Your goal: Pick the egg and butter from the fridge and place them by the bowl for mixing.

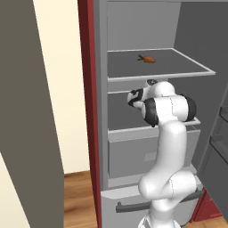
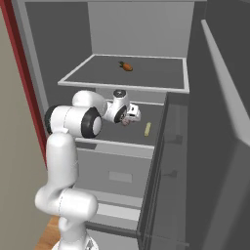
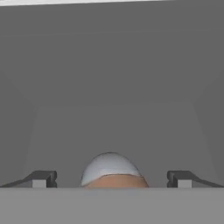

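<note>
Inside the fridge [image 1: 100, 111], the robot's hand [image 3: 111, 179] stands wide open around the egg [image 3: 114, 180], gripping nothing, on the middle shelf [image 2: 154, 122].

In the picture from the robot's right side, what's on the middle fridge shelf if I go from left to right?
Left to right on the middle shelf of the fridge: gripper with the pinkish egg at its tips → small yellow stick, probably the butter. The egg and gripper overlap, so they count as one stop.
</note>
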Controlling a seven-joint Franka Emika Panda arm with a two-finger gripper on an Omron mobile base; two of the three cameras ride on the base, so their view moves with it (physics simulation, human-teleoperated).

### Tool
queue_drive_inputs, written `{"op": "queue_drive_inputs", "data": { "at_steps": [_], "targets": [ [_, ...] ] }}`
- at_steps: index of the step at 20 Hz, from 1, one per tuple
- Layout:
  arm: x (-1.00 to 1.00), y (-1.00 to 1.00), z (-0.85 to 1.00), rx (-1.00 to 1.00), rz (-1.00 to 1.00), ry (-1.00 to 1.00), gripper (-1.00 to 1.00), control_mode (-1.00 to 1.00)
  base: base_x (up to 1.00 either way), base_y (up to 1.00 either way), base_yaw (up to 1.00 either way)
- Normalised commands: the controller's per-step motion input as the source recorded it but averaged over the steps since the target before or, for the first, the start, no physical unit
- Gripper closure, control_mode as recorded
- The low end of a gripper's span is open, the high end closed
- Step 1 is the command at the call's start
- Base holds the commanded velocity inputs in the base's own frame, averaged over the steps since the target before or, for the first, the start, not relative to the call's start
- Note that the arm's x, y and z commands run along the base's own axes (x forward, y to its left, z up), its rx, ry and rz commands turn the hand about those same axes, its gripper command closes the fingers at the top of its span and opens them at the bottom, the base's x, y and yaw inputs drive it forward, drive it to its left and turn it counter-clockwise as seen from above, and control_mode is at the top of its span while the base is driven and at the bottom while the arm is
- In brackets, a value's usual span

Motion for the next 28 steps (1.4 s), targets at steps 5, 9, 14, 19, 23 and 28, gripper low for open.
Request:
{"op": "queue_drive_inputs", "data": {
  "at_steps": [5,9,14,19,23,28],
  "targets": [
    [0.04,-0.04,-0.18,0.00,0.00,0.03,-1.00,-1.00,0.00,0.00,0.00],
    [-0.01,0.00,-0.25,0.00,0.00,0.05,-1.00,-1.00,0.00,0.00,0.00],
    [-0.21,0.00,-0.30,0.00,0.00,0.08,-1.00,-1.00,0.00,0.00,0.00],
    [-0.18,0.00,-0.36,0.00,0.00,0.07,-1.00,-1.00,0.00,0.00,0.00],
    [0.00,0.00,-0.45,0.00,0.00,0.07,-1.00,-1.00,0.00,0.00,0.00],
    [-0.01,0.04,-0.49,0.00,-0.01,0.14,1.00,-1.00,0.00,0.00,0.00]
  ]
}}
